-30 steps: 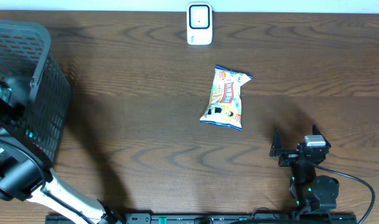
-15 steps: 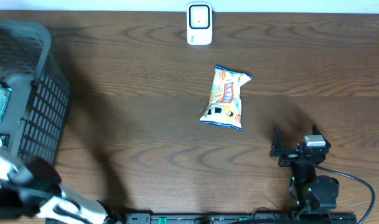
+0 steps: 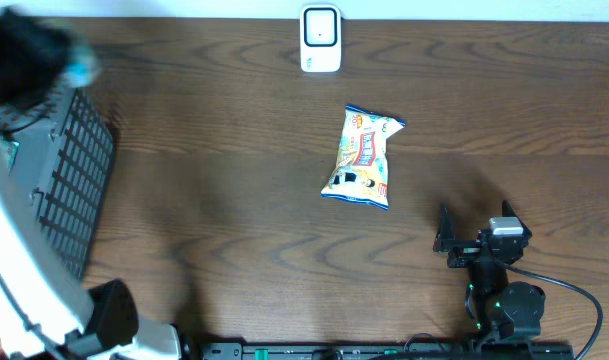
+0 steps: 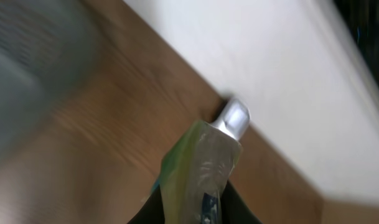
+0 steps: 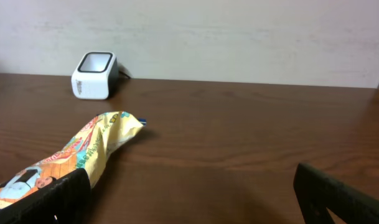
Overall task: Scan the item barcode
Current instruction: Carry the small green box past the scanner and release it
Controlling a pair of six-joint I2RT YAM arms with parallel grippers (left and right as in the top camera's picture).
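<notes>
Dark wood-grain table (image 3: 234, 150) meets a pale wall (image 5: 239, 31). Left gripper (image 4: 192, 210) clamps a green pouch (image 4: 198, 162); right gripper (image 5: 189, 186) stands wide, empty, near the snack bag (image 3: 364, 158).

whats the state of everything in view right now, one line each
white barcode scanner: upright at the table's far edge
yellow snack bag: lying flat mid-table, unheld
green foil packet: clamped in left gripper
left gripper: shut on that packet
right gripper: open, empty
grey plastic basket: upright, left side
</notes>
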